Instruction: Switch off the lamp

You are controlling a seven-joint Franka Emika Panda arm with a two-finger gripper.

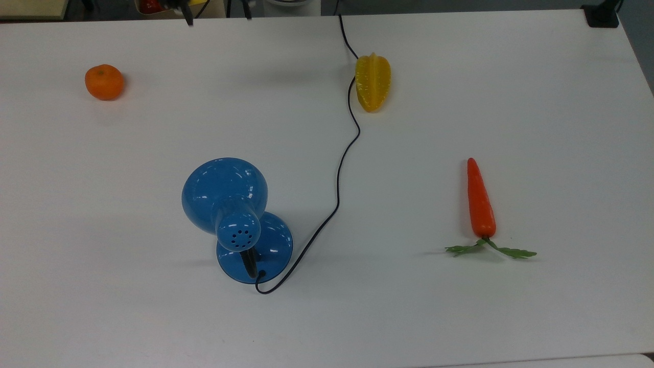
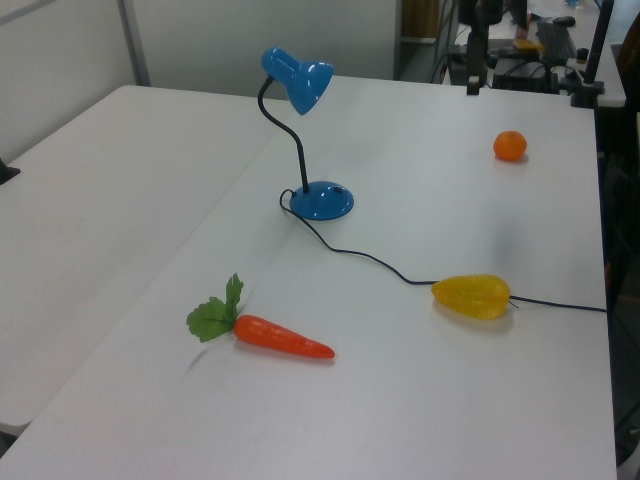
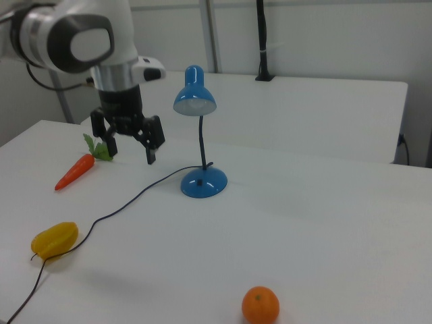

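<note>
The glossy blue lamp stands upright on the white table, its dome shade (image 1: pixel 225 197) above its round base (image 1: pixel 255 249); a black neck joins shade (image 3: pixel 194 98) and base (image 3: pixel 202 182). The thin black cord (image 1: pixel 337 190) runs from the base toward the top view's top edge. My gripper (image 3: pixel 130 150) hangs high above the table, open, with nothing between its fingers, well apart from the lamp. In the top view the gripper (image 1: pixel 218 16) sits at the top edge. In the left view the gripper (image 2: pixel 472 78) shows far to the right of the lamp shade (image 2: pixel 298 80).
An orange (image 1: pixel 104 82) lies at the top view's left. A yellow starfruit (image 1: pixel 373 82) rests beside the cord, and a carrot (image 1: pixel 480 202) with green leaves lies at the top view's right. The table (image 1: pixel 511 317) runs on well past the lamp.
</note>
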